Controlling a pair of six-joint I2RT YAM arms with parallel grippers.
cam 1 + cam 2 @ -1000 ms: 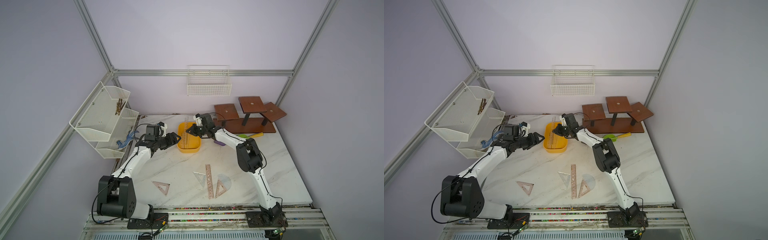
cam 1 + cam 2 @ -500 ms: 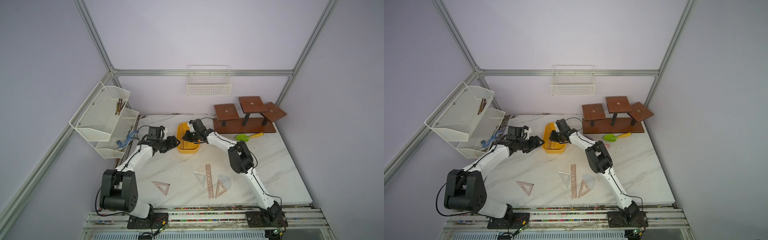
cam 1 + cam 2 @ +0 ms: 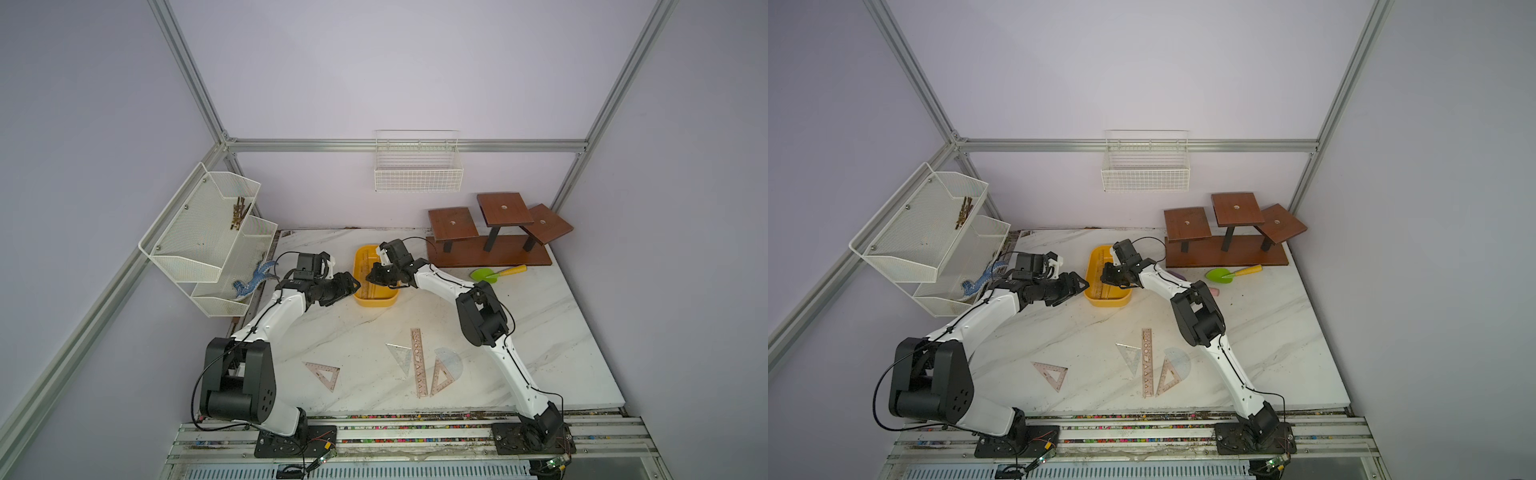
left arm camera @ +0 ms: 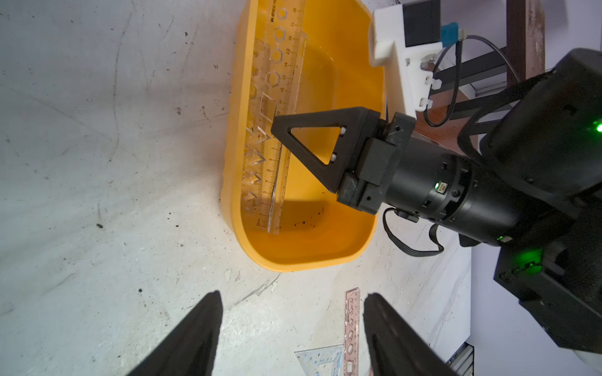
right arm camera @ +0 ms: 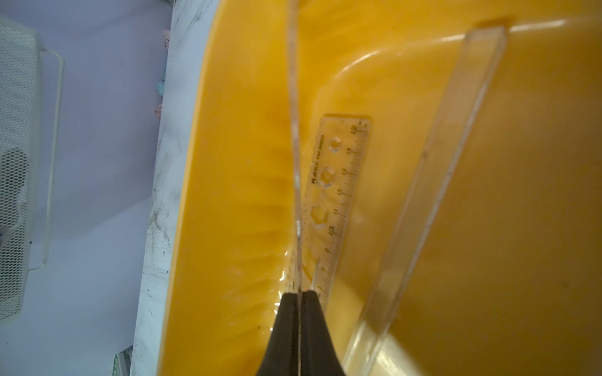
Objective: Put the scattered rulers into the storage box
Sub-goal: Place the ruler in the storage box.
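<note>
So the right gripper [image 5: 298, 293] has a clear ruler [image 5: 294, 146] in the storage box [image 3: 376, 302]

The left gripper [image 3: 353, 286] sits with jaws apart, empty, just beside the box. The right one is pinched tight on the ruler, held edge-on, with another ruler [image 5: 342, 182] flat beneath. Up front more lie loose: a pinkish set square [image 3: 324, 374], a clear set square [image 3: 401, 357], a long stencil ruler [image 3: 419, 361] and a protractor [image 3: 453, 359].

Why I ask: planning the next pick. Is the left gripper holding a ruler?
No: the left wrist view shows the left gripper open above the table, with nothing clamped between its jaws.
</note>
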